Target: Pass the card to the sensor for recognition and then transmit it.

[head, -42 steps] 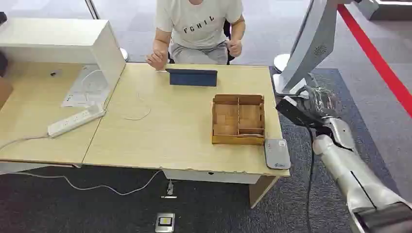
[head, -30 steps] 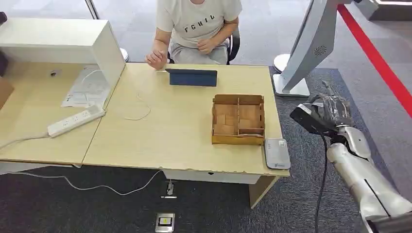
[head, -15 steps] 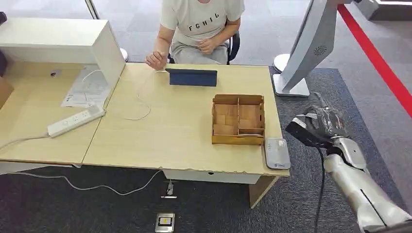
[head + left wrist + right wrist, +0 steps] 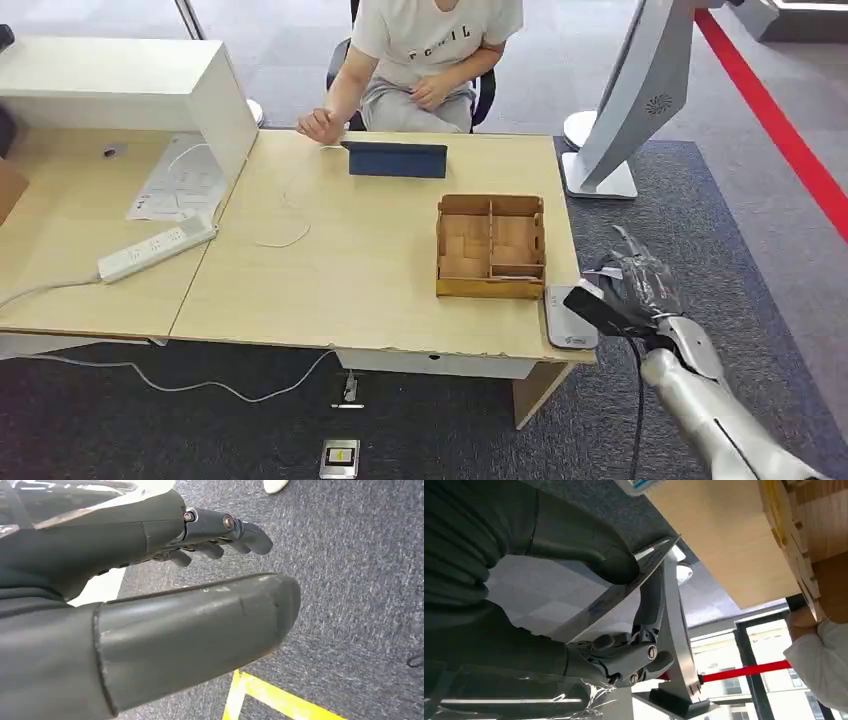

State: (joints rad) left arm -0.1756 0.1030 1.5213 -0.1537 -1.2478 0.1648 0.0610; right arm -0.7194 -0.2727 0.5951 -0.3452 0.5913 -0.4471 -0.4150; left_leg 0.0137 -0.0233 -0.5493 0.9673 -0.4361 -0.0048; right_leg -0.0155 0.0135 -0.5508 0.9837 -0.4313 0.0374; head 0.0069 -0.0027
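The right hand [image 4: 640,290] is pinching a dark card [image 4: 598,309] between thumb and fingers, holding it just off the near right corner of the light wooden desk [image 4: 370,270], with the card's far end still short of the grey card sensor [image 4: 568,317] lying on that corner. In the right wrist view the thumb [image 4: 589,550] is pressing on the card's [image 4: 594,607] flat face while the fingers [image 4: 634,655] are backing it from the other side. The left hand [image 4: 150,605] is hanging over grey carpet with a yellow floor line, its fingers [image 4: 240,530] lying apart and gently curled, holding nothing. Just beyond the sensor on the desk is sitting a compartmented wooden box [image 4: 490,246]. Farther back on the desk a dark blue tablet stand [image 4: 397,159] is standing near the far edge. To the left of the desk a white power strip [image 4: 156,249] is lying on an adjoining table. Behind the desk a person [image 4: 425,60] in a light T-shirt is sitting, one hand resting at the desk's far edge.
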